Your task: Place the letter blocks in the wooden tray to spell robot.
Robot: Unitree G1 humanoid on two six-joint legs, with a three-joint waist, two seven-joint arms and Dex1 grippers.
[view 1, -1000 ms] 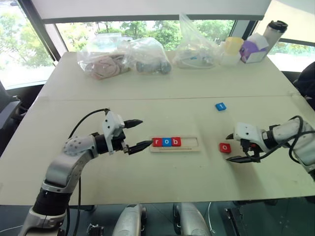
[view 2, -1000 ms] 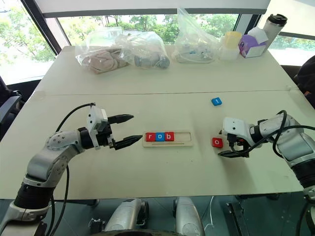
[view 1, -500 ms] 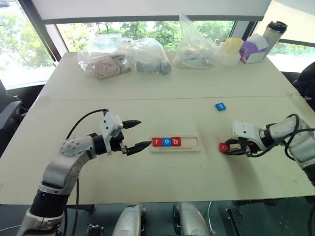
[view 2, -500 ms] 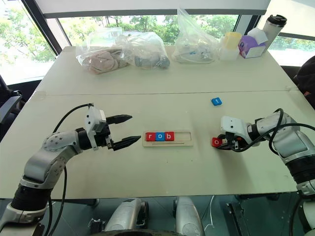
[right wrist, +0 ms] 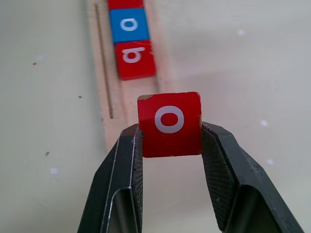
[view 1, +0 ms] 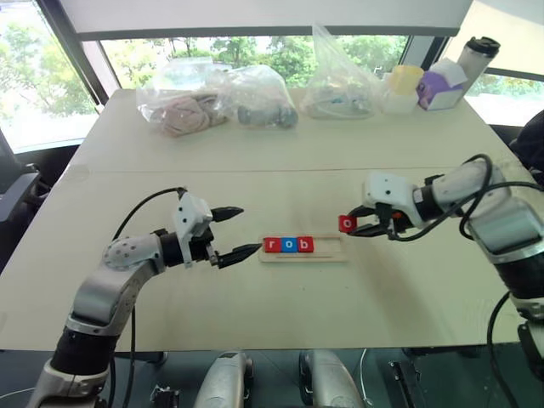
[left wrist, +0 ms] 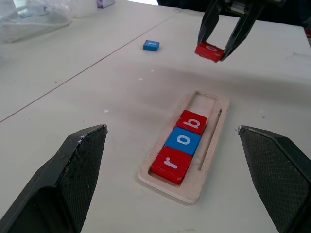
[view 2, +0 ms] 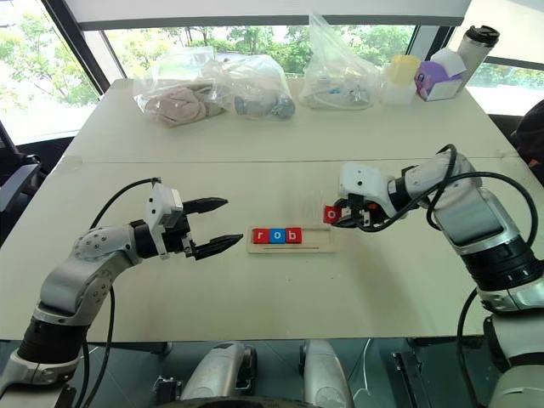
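Right wrist view | right gripper point(right wrist: 170, 141) pinches flat square red o block point(right wrist: 169, 124)

The wooden tray point(left wrist: 210, 145) is pale, unpainted wood with a matt face. The letter blocks point(left wrist: 185, 141) look smooth and painted. The worktop point(view 1: 280, 153) is matt cream. The right claw point(right wrist: 170, 145) has black fingers point(right wrist: 221, 165) with finely ribbed pads.

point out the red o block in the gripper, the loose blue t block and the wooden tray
red o block point(right wrist: 169, 124), right wrist view, middle of its lettered face
blue t block point(left wrist: 151, 45), left wrist view, centre of its top
wooden tray point(left wrist: 204, 103), left wrist view, bare floor of the empty end
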